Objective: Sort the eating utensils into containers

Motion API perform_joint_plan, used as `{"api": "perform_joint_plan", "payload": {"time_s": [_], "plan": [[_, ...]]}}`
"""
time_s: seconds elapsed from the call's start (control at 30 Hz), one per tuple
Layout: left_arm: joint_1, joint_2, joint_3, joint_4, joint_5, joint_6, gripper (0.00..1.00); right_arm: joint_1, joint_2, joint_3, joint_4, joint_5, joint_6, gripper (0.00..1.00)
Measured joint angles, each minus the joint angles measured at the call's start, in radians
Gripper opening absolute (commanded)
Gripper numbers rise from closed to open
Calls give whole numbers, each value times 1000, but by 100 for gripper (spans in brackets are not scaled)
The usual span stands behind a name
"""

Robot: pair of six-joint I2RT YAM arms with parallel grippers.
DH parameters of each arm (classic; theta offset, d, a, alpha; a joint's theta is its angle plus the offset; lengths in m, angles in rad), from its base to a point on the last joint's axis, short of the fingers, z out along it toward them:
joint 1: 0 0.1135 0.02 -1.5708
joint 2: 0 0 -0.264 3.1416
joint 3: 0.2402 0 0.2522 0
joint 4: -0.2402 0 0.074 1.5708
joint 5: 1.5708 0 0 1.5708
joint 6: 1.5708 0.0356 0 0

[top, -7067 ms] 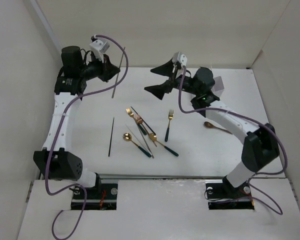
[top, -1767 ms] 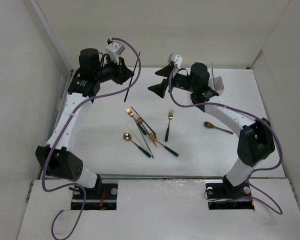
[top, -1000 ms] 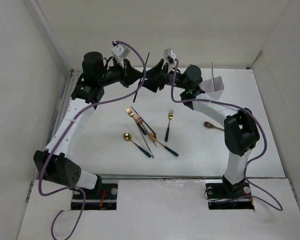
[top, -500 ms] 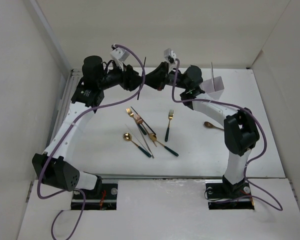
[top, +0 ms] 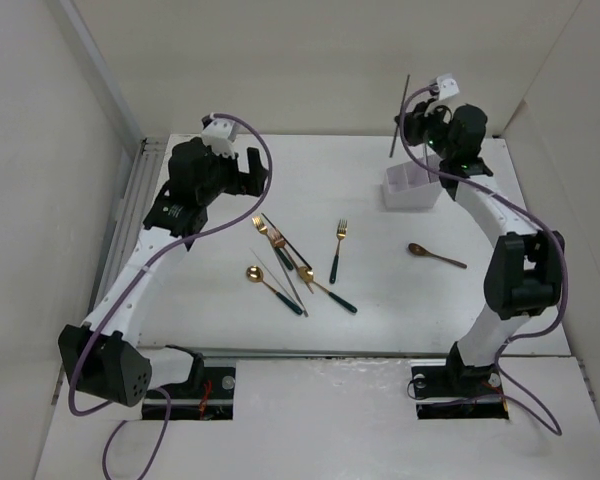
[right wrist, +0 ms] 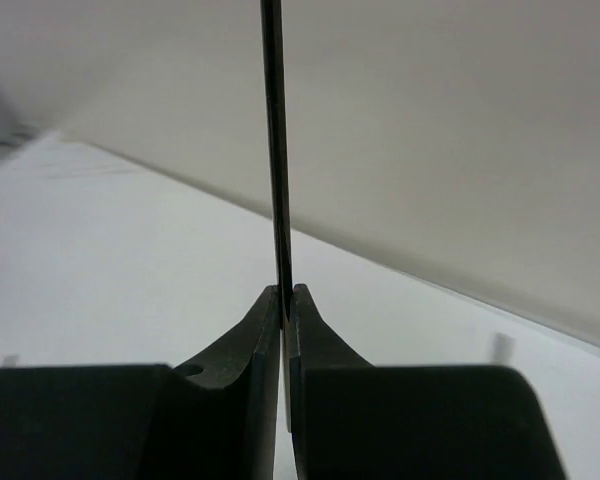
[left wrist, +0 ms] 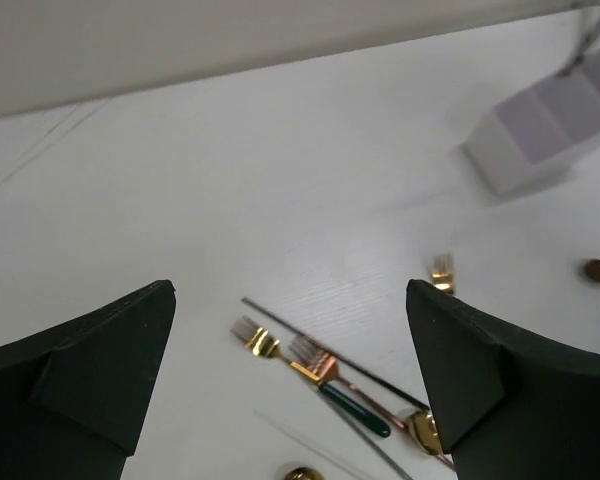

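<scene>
Purple cables (top: 266, 160) are looping off both arms above the white table (top: 410, 310). Nothing is standing between the loose cutlery and the white bin (top: 412, 188), which is sitting toward the table's far right. Most of the utensils are lying in a loose cluster at the table's middle: 2 gold spoons (top: 253, 272), 2 gold forks (top: 260, 225) crossed by thin dark chopsticks (top: 280, 236), and a green-handled fork (top: 337, 252) just to their right. A brownish spoon (top: 420, 249) is lying apart on the right, on the near side of the bin. The left gripper (left wrist: 290, 290) is hovering beyond the far-left side of that cluster with its fingers (left wrist: 90, 370) spread wide, gripping nothing. The right gripper (right wrist: 285, 300) is pinching a single dark chopstick (right wrist: 272, 140), its 2 fingers pressed fully together on the shaft. In the top view it is holding that stick nearly upright, slightly tilted, over the bin's far-left corner; whether the lower end is touching the bin, or which compartment it is over, cannot be told.
</scene>
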Motion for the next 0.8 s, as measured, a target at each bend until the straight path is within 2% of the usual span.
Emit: {"api": "perform_joint_plan", "payload": {"time_s": [0.1,0.23,0.4,0.7,0.77,0.8], "plan": [[16,-13,-69,-1,-172,-34,100,-59,-33,1,-100,156,-119,0],[42,-17,-136,-4,-304,-38,100,-108,-38,14,-181,267,-228,0],[42,-21,-167,-6,-367,-38,100,-149,-19,16,-224,318,-299,0],[42,-33,-187,-4,-423,-38,100,-148,41,14,-259,346,-346,0],[42,-33,-193,-3,-433,-41,100,-148,43,13,-268,349,-349,17],[42,-33,-198,-3,-438,-42,100,-148,43,10,-267,349,-351,19]]}}
